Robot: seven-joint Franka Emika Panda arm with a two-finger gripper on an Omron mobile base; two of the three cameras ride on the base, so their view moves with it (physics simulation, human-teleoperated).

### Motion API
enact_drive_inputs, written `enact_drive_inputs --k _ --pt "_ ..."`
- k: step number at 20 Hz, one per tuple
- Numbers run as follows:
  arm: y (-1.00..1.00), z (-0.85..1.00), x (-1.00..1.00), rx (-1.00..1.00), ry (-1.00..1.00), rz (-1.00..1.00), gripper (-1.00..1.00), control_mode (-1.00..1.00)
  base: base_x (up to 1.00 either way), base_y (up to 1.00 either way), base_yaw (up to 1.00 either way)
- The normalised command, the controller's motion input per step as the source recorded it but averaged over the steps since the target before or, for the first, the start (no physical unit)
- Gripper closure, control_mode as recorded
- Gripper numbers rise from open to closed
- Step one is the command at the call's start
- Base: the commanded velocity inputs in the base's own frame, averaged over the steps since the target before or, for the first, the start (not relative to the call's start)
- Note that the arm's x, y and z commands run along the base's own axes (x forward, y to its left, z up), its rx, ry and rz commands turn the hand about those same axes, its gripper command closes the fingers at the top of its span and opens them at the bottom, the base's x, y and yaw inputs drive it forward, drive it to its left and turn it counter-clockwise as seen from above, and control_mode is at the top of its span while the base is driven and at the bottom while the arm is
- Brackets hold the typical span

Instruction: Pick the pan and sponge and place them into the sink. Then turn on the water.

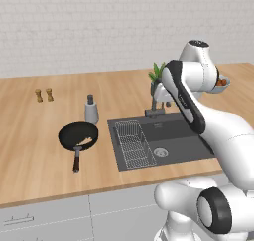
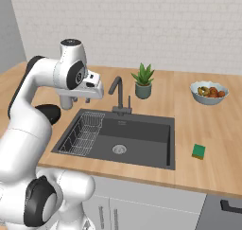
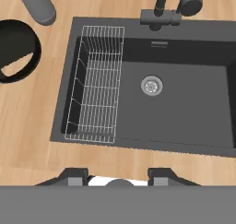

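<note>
1. Your gripper [image 3: 119,174] hangs up in the air above the near edge of the sink [image 3: 193,103], looking straight down into it. In the hand view the two finger tips [image 3: 73,176] stand a little apart with nothing between them, so it's part-way spread and carrying nothing.
2. In the right base view the hand [image 2: 90,89] sits high over the sink's left end, above the wire rack [image 2: 85,132].
3. The pan [image 1: 78,136] is on the wooden counter [image 1: 30,150] just left of the sink, upright, its brown handle [image 1: 77,160] pointing toward the counter's front edge. It's well clear of the gripper. The hand view catches its rim [image 3: 18,52] at the left edge.
4. The sponge [image 2: 198,151] lies flat on the counter to the right of the sink, near the basin's right rim but not touching it, toward the front edge.
5. The sink has the rack in its left part and the round drain [image 3: 151,85] about mid-basin.
6. The faucet [image 2: 119,94] stands at the back rim, spout curving left as the right base view shows it. You can't see any stream coming from it.
7. Other stuff on the counter: a grey bottle [image 1: 91,110] just behind the pan, two small shakers [image 1: 43,95] far back left, a potted plant [image 2: 143,81] behind the sink, and a fruit bowl [image 2: 209,92] back right.
</note>
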Motion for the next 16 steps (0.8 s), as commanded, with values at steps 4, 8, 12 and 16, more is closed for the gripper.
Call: enact_drive_inputs --k 4,8,12,16 --pt "0.10 -0.06 -0.33 0.00 0.00 0.00 -1.00 -1.00 0.00 0.00 0.00" --pt "0.78 -0.08 -0.78 0.00 0.01 -0.02 -1.00 -1.00 0.00 0.00 0.00" --pt "1.00 -0.14 -0.65 -0.02 0.04 -0.04 -1.00 -1.00 0.00 0.00 0.00" --pt "1.00 -0.24 -0.06 -0.05 0.05 -0.01 -1.00 -1.00 0.00 0.00 0.00"
